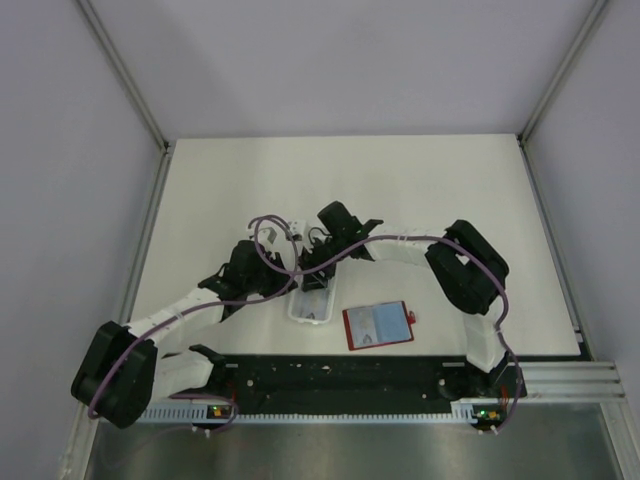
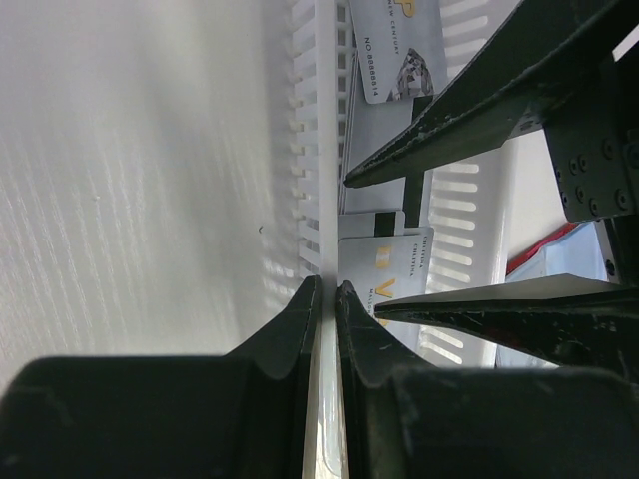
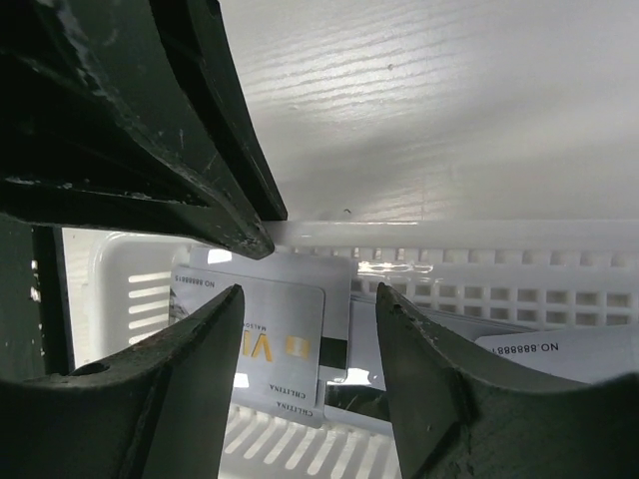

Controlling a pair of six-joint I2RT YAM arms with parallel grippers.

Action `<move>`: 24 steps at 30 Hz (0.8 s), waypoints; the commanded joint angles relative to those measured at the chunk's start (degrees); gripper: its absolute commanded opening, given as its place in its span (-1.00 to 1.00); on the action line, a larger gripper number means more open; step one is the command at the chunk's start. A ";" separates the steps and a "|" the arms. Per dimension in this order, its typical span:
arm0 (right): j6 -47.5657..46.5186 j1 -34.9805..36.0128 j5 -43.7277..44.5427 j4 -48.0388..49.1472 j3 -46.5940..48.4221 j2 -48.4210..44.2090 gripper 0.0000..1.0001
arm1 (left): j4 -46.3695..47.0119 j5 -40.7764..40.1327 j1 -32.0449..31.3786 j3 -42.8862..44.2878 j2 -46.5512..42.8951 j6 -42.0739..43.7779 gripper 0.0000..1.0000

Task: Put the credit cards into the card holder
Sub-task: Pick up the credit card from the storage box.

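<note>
Several grey credit cards (image 3: 275, 334) lie in a white slotted tray (image 1: 308, 314); they also show in the left wrist view (image 2: 384, 269). My right gripper (image 3: 310, 299) is open, its jaws standing to either side above the top card, apart from it; in the top view it (image 1: 318, 280) hangs over the tray's far end. My left gripper (image 2: 326, 289) is shut on the tray's left wall (image 2: 318, 150); it is at the tray's far left edge (image 1: 291, 284). The red card holder (image 1: 378, 325) lies open to the right of the tray, with nothing holding it.
The right gripper's fingers (image 2: 479, 120) cross the left wrist view over the tray. A red and pale edge of the card holder (image 2: 544, 249) shows beyond the tray. The black rail with the arm bases (image 1: 340, 378) runs along the near edge.
</note>
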 commanded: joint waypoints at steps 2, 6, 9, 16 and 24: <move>-1.49 -0.22 -0.90 -0.77 2.14 1.14 0.12 | 1.49 -0.06 0.09 1.38 -0.61 0.82 -1.00; -0.53 -0.14 -0.28 -1.91 3.10 2.10 0.12 | 3.60 -0.33 0.08 0.41 -2.36 -0.32 -1.00; -0.09 0.04 0.25 -3.14 4.94 3.77 0.12 | 3.52 -0.77 0.17 0.23 -3.77 -0.68 -1.00; 0.26 1.53 1.13 -6.04 8.02 7.02 0.11 | 3.78 -1.21 0.43 -0.03 -5.53 -1.11 -1.00; 2.55 2.32 0.51 -7.45 7.24 6.94 -0.07 | 3.60 -4.28 0.96 -0.99 -6.41 -2.08 -1.00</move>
